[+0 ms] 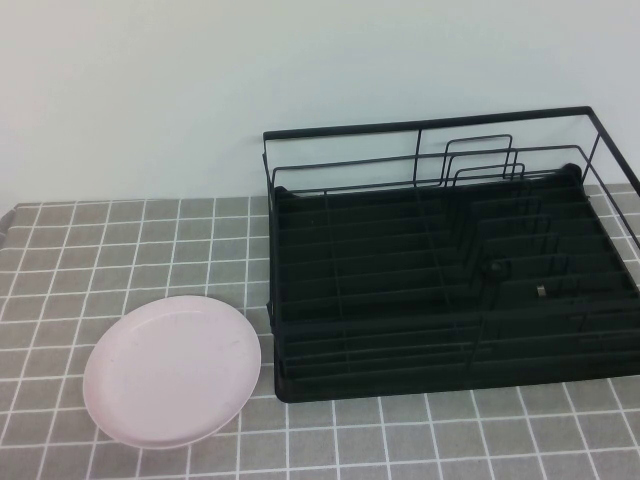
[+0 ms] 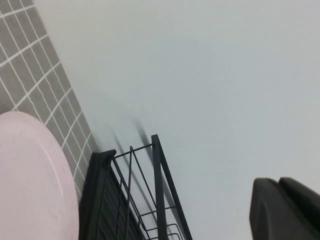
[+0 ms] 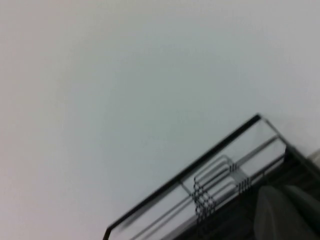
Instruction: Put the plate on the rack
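The plate [image 1: 172, 370] lies nearest the camera, flat on the surface [image 1: 420, 440] at about 7 o'clock in the high view, just beside the near left corner of the rack [image 1: 450, 290]. The rack occupies the 3 o'clock side and holds nothing.

Neither arm appears in the high view. The left tool [image 2: 287, 210] shows only as a dark edge in the left wrist view, raised above the plate and the rack's end; it is shut on nothing. The right tool [image 3: 287, 212] likewise shows only a dark edge near the rack rail; it too is shut on nothing.

Step in hand, as judged: the approach, with no grasp made. The next move calls for the left tool to descend to the plate's rim.

No brand, label or writing is legible.
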Controlling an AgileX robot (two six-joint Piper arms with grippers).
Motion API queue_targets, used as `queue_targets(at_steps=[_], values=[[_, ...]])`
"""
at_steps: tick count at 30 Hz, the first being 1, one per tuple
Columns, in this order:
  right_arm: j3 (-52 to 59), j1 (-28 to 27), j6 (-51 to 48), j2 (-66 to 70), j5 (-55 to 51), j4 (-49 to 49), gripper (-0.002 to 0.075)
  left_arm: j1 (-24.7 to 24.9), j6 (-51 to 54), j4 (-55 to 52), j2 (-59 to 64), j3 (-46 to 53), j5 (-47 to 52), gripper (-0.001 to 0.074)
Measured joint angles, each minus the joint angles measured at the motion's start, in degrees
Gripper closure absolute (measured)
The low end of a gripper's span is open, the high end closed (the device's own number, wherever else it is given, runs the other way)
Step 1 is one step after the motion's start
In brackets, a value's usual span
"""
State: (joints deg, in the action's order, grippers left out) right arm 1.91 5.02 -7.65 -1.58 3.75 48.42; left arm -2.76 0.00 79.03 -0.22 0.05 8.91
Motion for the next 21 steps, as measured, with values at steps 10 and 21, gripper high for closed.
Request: queue_targets(at_steps=[10, 21], values=[[-7.8, 0.0, -10.6, 0.1, -7.9, 0.0, 0.0729, 0.0, 18.5, 0.4, 0.0, -2.5, 7.6, 0.0737], [-27.7, 0.0, -41.6, 12.6, -14.7, -1.1, 0.0729, 0.0, 49.1, 1.7, 0.0, -16.3, 13.1, 0.0737]])
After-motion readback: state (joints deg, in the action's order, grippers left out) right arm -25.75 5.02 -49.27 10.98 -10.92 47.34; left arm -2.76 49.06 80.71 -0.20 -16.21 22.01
